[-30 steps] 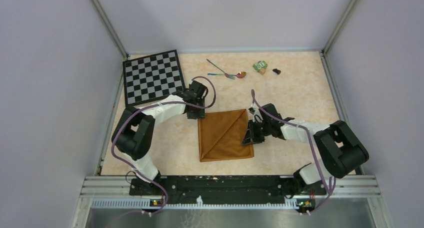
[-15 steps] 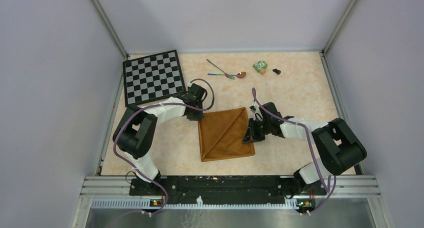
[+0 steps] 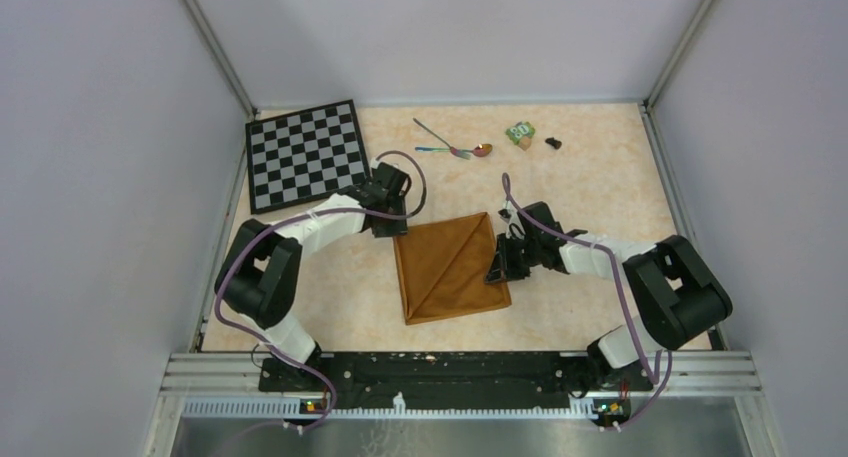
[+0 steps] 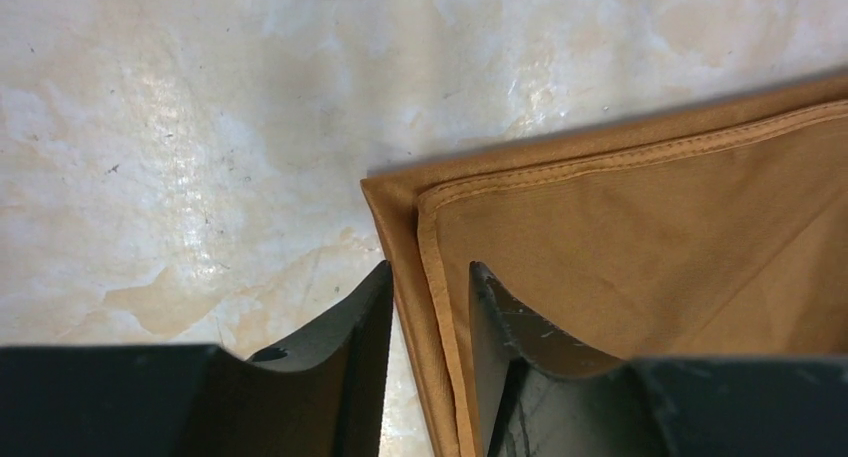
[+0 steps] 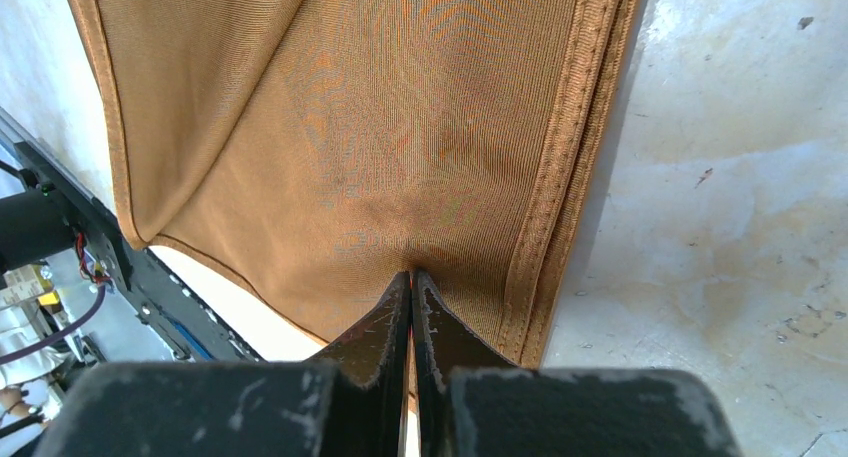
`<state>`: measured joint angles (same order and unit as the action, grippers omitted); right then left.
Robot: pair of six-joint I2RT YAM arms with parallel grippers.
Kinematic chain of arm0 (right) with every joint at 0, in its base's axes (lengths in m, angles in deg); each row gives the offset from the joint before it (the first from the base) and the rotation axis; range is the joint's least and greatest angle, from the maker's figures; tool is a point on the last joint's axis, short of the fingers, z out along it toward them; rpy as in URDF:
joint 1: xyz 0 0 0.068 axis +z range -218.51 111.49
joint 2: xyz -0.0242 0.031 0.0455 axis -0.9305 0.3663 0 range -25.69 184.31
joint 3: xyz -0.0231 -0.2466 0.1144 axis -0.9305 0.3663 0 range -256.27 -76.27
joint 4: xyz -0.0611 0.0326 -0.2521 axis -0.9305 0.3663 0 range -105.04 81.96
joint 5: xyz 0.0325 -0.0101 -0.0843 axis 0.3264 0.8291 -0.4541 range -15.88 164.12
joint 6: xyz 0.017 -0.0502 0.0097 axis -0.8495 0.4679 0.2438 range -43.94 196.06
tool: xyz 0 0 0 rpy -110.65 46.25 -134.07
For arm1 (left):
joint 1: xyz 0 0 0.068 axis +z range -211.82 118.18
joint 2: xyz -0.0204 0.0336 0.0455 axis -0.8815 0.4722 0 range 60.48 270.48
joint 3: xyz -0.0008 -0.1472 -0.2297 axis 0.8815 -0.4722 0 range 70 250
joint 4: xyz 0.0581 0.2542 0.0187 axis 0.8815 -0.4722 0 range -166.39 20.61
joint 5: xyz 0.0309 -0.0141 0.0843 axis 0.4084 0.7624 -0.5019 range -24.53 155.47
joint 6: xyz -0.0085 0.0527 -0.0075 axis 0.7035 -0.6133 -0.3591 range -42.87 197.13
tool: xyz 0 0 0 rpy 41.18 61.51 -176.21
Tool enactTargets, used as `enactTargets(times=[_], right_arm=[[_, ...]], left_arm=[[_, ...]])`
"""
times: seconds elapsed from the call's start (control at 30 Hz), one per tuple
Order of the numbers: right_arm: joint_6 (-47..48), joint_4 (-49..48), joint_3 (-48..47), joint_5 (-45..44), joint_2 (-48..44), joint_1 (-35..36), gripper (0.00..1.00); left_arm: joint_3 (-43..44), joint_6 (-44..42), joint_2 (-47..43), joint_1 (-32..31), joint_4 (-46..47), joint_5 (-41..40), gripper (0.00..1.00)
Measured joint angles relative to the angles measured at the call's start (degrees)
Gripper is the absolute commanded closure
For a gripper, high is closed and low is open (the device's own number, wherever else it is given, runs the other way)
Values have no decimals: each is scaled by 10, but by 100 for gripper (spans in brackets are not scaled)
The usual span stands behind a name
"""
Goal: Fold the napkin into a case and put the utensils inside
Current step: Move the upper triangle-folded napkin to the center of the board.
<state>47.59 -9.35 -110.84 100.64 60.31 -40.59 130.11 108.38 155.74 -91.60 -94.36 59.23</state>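
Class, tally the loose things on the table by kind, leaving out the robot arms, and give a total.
napkin: 1
utensils: 2
chessboard: 1
green block: 1
small black object: 1
small tan cube: 1
Total: 7

No writing can be read anywhere. The small green block (image 3: 519,132) at the far side of the pale marbled table (image 3: 600,177) carries whitish marks on top, too small to make out as letters or numbers.
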Motion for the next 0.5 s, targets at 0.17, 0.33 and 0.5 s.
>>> enactTargets(times=[0.17,0.33,0.5], right_arm=[[0,0,0,-1,0,0,100],[0,10,-13,-6,10,0,100],[7,24,-47,-43,28,0,100]], left_arm=[[19,1,26,0,1,0,62],[19,2,53,0,-3,-4,64],[19,3,55,0,-2,-11,78]])
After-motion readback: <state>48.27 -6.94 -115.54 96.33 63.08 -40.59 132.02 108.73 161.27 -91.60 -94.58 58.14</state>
